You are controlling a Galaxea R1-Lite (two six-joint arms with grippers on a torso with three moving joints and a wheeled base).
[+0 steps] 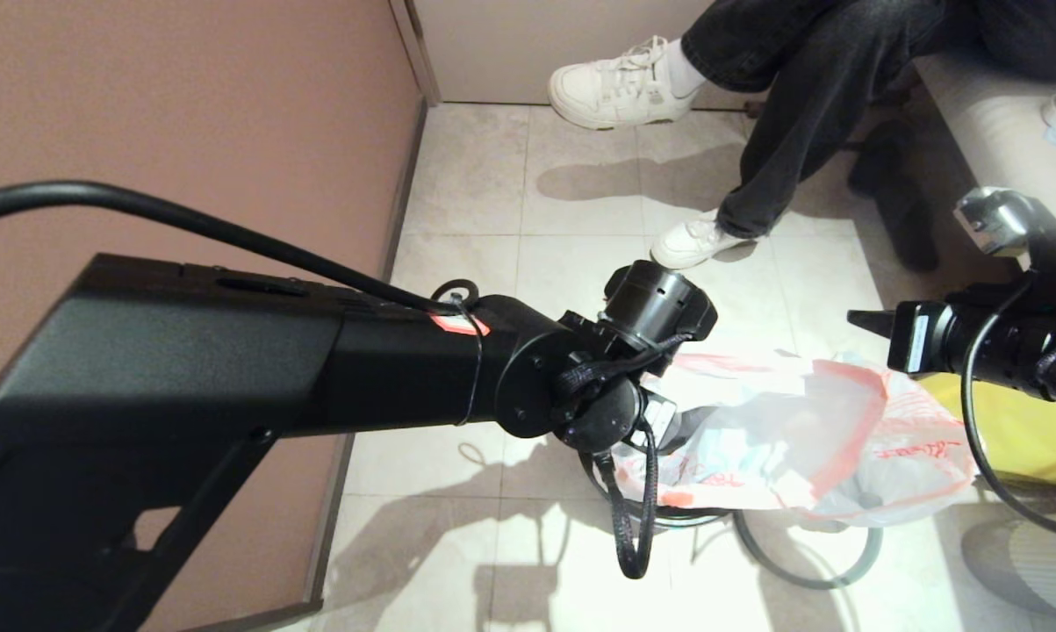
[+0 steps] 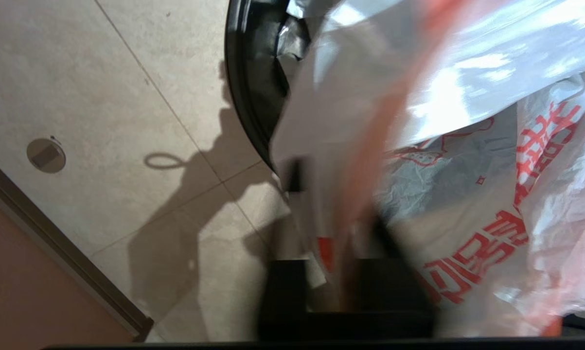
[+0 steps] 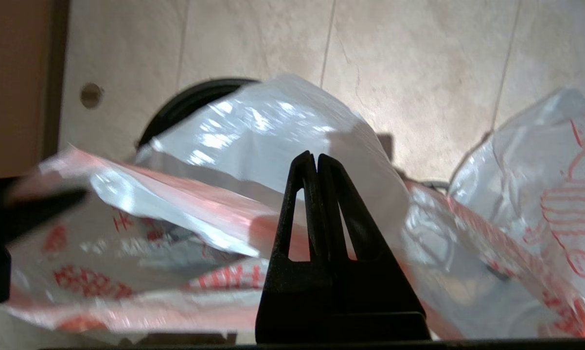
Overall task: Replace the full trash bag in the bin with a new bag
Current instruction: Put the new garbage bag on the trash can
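The new bag [image 1: 756, 412], thin whitish film with a pink-red edge and red print, is spread over the small dark bin [image 1: 668, 520]. My left gripper [image 1: 668, 423] points down at the bag's left end. In the left wrist view the left gripper [image 2: 336, 204] is nearly shut, with the film's pink edge running between its fingers beside the bin [image 2: 253, 97]. The full trash bag [image 1: 909, 461] bulges on the floor to the right, a pale shape showing through it. My right gripper [image 1: 857, 320] hovers shut and empty above the new bag [image 3: 273, 126], left of the full bag [image 3: 545, 194].
A thin grey hoop [image 1: 844, 570] lies on the tiles to the right of the bin. A seated person's white shoes [image 1: 694, 241] and dark legs are just behind. The brown wall [image 1: 185, 132] runs along the left. Something yellow [image 1: 1028, 430] sits at the right.
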